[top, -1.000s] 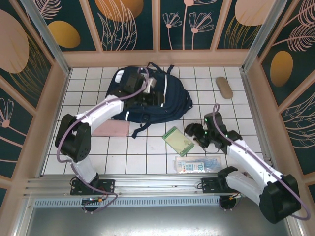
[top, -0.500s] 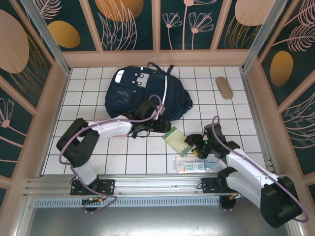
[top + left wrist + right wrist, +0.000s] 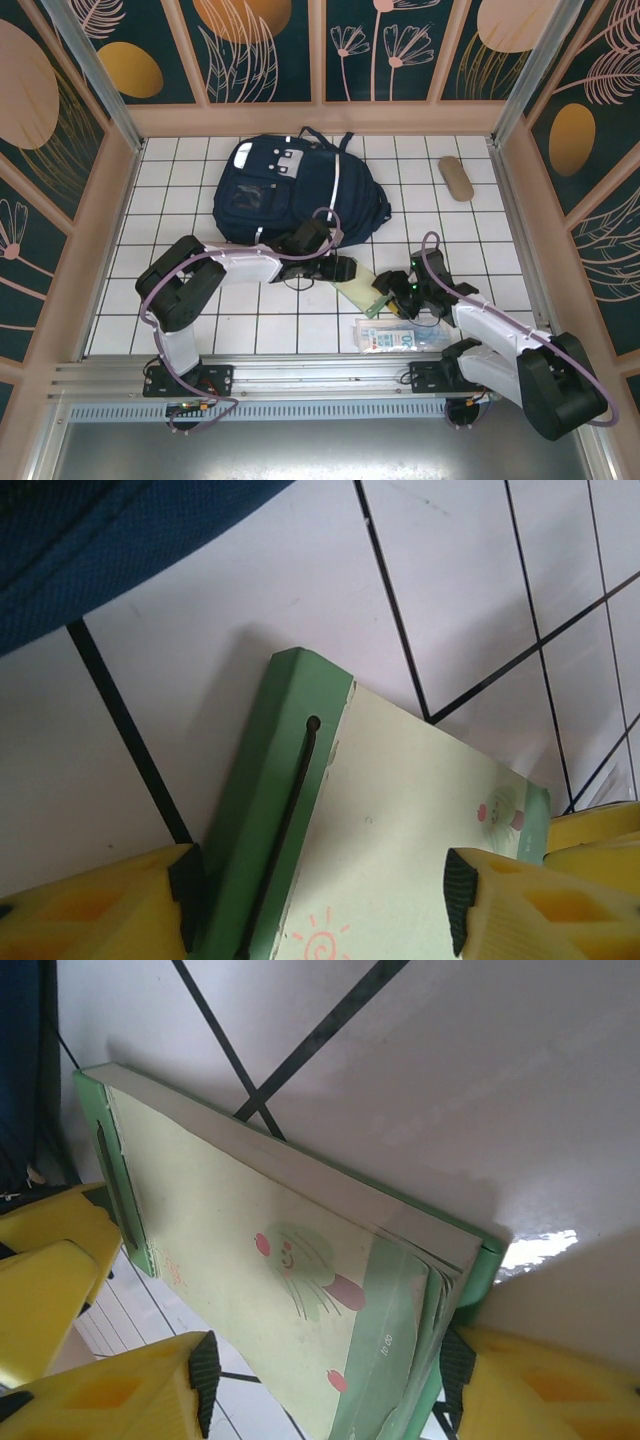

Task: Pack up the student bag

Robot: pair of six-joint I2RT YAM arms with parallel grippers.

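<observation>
Position: the student bag (image 3: pixel 300 190) lies far-left of centre on the surface (image 3: pixel 250 320). Left gripper (image 3: pixel 345 270), jaws apart, straddles the far-left end of a green notebook (image 3: pixel 360 293). Right gripper (image 3: pixel 392 295), jaws also apart, brackets its near-right end. Notebook's long axis points roughly toward the bag. The left arm is nearer.

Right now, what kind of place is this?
Probably a robot practice booth, not a real room: a white tiled table boxed in by dark teal wall panels painted with flowers, with a white left robot arm and right robot arm bolted to a grey metal rail at its near edge.
</observation>
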